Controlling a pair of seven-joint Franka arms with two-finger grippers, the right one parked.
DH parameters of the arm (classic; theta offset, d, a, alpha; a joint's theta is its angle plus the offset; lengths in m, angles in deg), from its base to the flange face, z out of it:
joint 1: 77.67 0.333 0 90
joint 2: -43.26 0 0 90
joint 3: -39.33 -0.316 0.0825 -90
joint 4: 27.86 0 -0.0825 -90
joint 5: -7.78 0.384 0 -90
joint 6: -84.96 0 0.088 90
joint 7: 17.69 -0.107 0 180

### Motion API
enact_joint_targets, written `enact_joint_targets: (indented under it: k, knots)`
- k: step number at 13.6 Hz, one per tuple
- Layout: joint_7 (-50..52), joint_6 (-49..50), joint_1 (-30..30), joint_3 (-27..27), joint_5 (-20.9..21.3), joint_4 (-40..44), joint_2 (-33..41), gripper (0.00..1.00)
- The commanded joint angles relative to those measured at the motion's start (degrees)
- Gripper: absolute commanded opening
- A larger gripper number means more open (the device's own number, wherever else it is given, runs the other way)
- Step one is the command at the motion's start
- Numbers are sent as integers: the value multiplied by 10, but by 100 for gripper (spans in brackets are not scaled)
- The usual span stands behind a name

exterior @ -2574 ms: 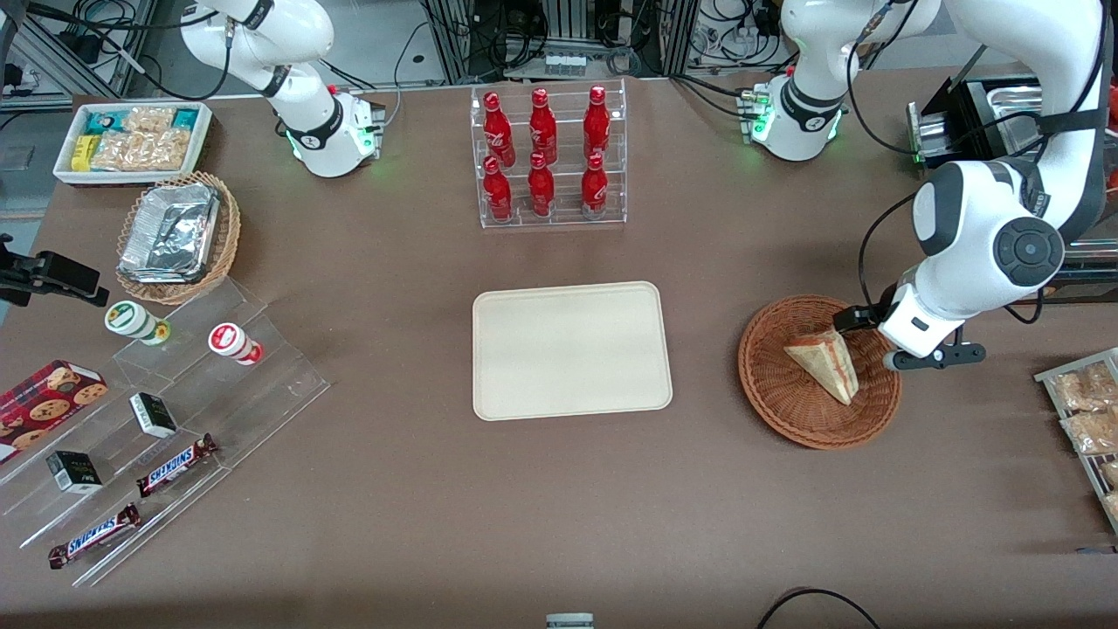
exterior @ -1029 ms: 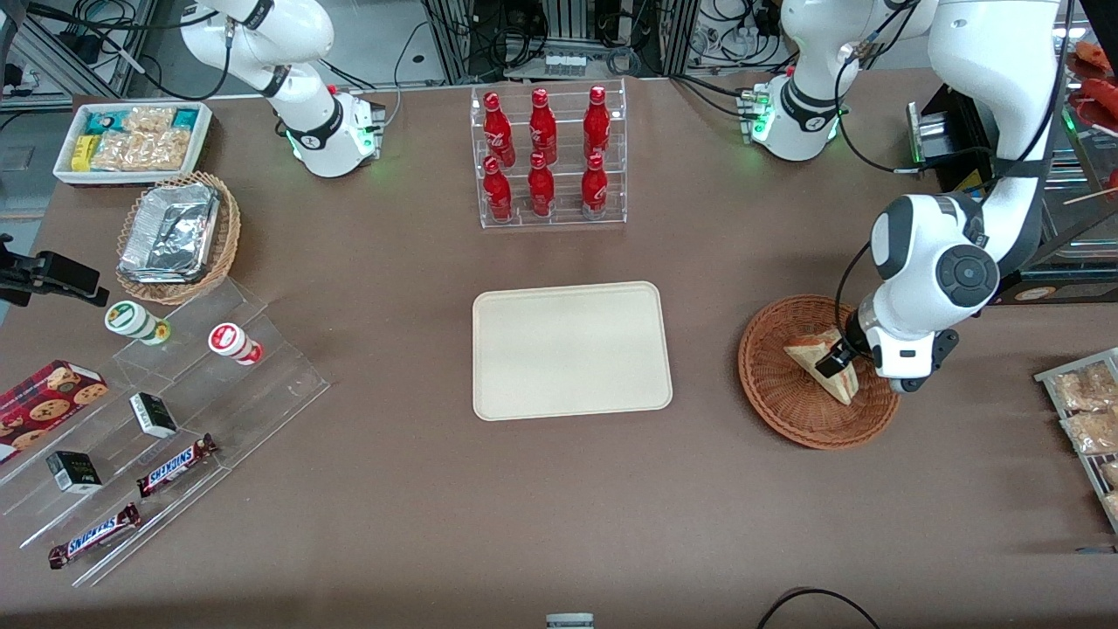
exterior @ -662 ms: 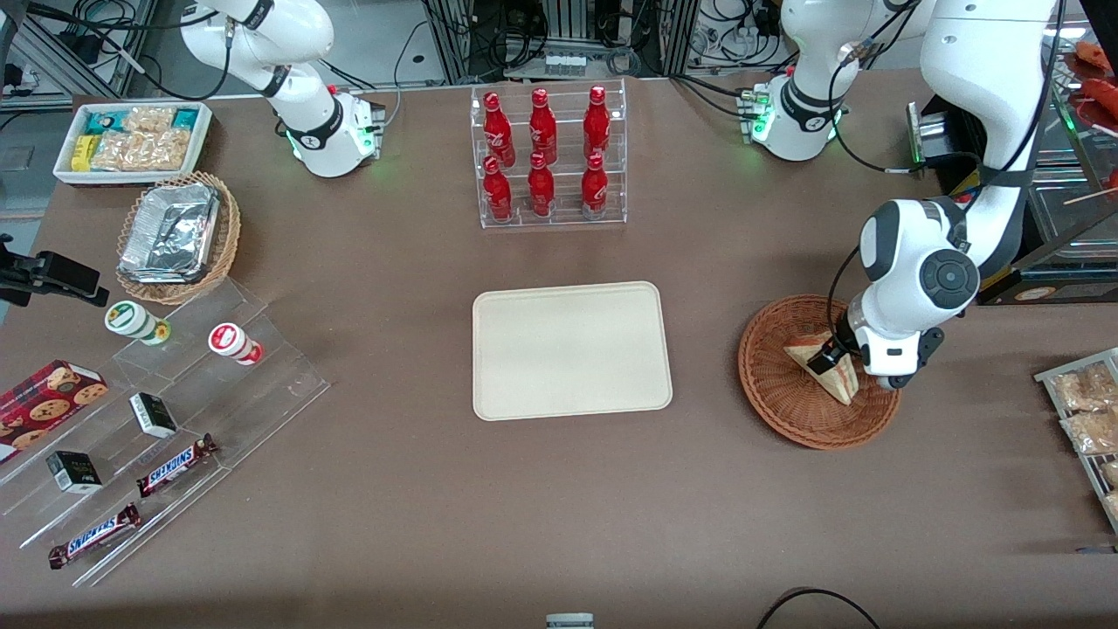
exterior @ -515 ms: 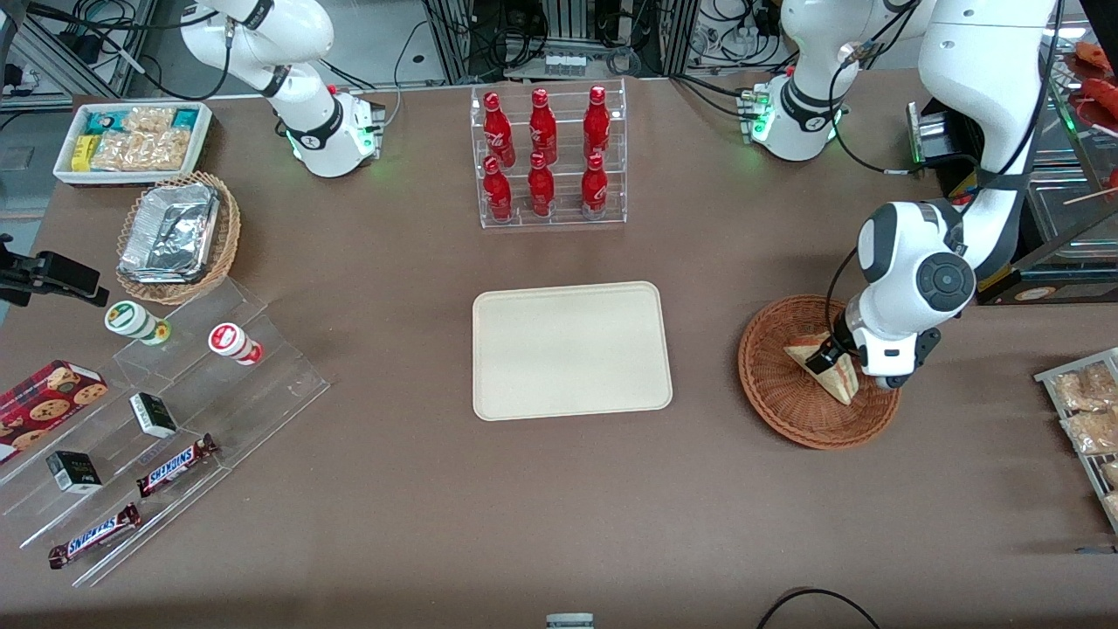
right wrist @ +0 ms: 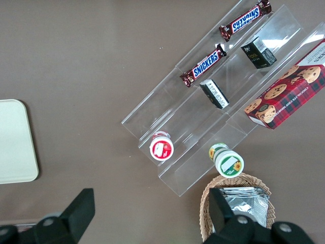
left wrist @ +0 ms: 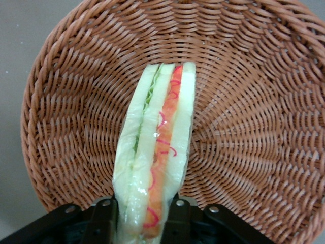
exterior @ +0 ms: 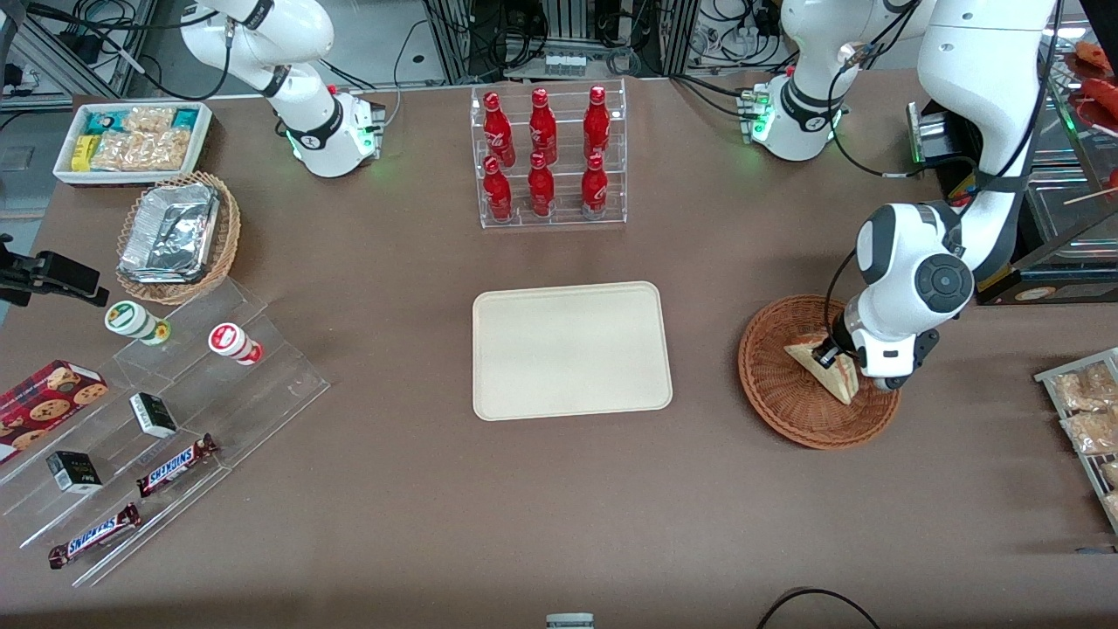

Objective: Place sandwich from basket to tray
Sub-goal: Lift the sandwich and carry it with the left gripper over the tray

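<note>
Gripper [exterior: 828, 356] on sandwich [exterior: 825, 369], in basket [exterior: 786, 406]
Fingers [left wrist: 104, 223] pinch sandwich's end, one per bread face, snug. Sandwich sits on edge w/ filling up. Tray [exterior: 571, 350] nearby, bare.

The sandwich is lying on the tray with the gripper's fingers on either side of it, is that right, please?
Not quite: the sandwich is in the basket, not on the tray, as the left wrist view shows. The gripper does have a finger on either side of it.
</note>
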Motion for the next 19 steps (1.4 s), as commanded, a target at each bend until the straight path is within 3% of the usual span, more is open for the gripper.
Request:
enact_joint_targets:
  k: [1, 5, 12, 19]
  knots:
    - [-20, 59, -4, 19, -1, 31, 15, 0]
    - [-43, 179, -4, 63, 0, 116, 11, 0]
    - [-36, 181, -10, 177, 11, 208, -60, 0]
    - [75, 179, -168, 178, 91, 328, -165, 0]
